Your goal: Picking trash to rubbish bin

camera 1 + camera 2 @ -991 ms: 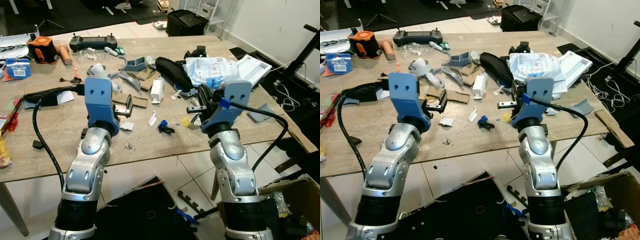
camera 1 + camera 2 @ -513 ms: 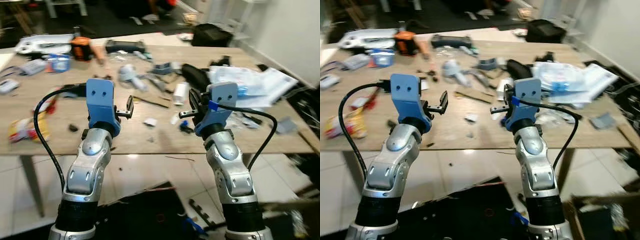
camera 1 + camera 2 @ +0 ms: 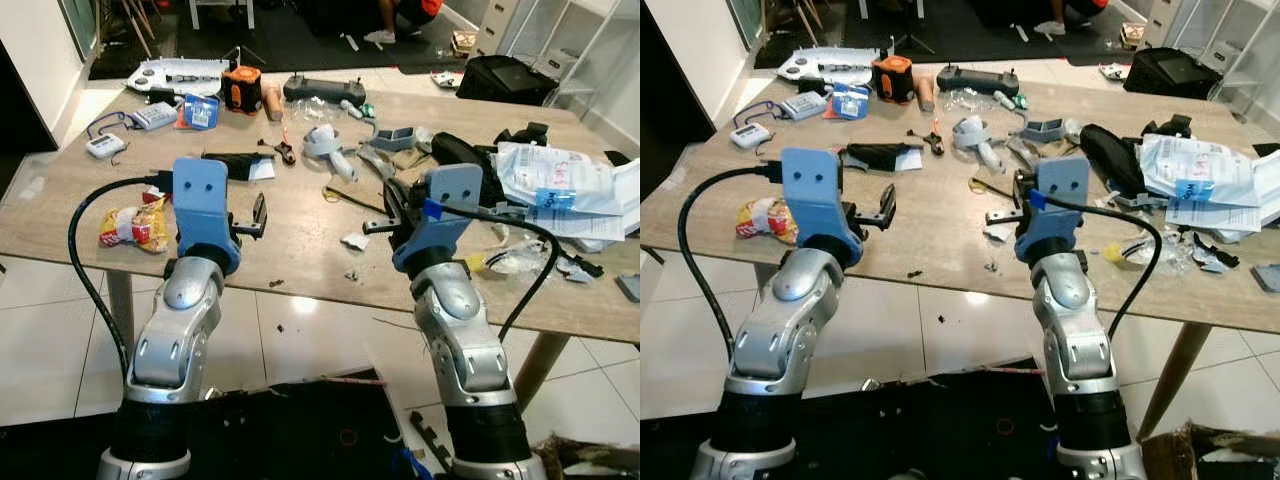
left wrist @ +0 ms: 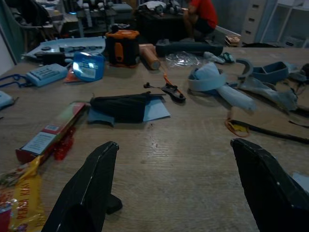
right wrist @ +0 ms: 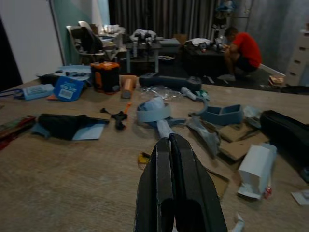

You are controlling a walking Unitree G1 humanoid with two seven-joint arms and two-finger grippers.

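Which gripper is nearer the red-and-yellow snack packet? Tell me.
Left. The left gripper hangs over the table beside the snack packet; the right gripper is farther along the table, beyond the left one.

— What do you have around you?

— You stand on a glossy white tiled floor [image 3: 320, 330] before a long, pale wood-grain counter [image 3: 300, 240] on slanted wooden legs. A white wall [image 3: 40, 40] runs along your left, with a dark opening below it.

— And further back?

— Beyond the counter the floor turns dark. You can see a black case [image 3: 510, 75] near white shelving [image 3: 590, 40], a far desk [image 5: 159, 48] with chairs before dark curtains [image 5: 164, 17], and a person in a red shirt [image 5: 244, 46] crouched there. The light is dim at that end.
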